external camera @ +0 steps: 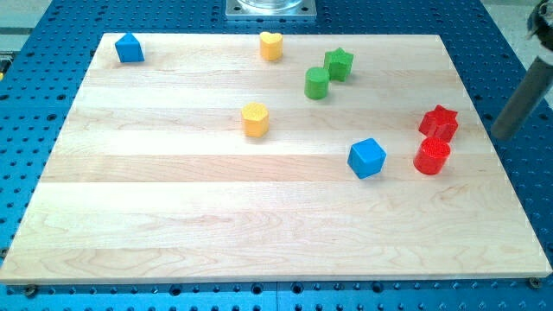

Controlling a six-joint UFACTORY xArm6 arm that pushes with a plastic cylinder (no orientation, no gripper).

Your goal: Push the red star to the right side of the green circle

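The red star (439,123) lies at the view's right on the wooden board (173,216), just above a red cylinder (432,156). The green circle (317,83) stands further up and to the left, close beside a green star (339,64) on its upper right. My tip (504,135) is the lower end of a blurred dark rod at the view's right edge. It is to the right of the red star, about at the board's right edge, and touches no block.
A blue cube (367,158) sits to the left of the red cylinder. A yellow block (255,119) is near the middle, a yellow heart (271,45) at the top edge and a blue block (130,48) at the top left corner.
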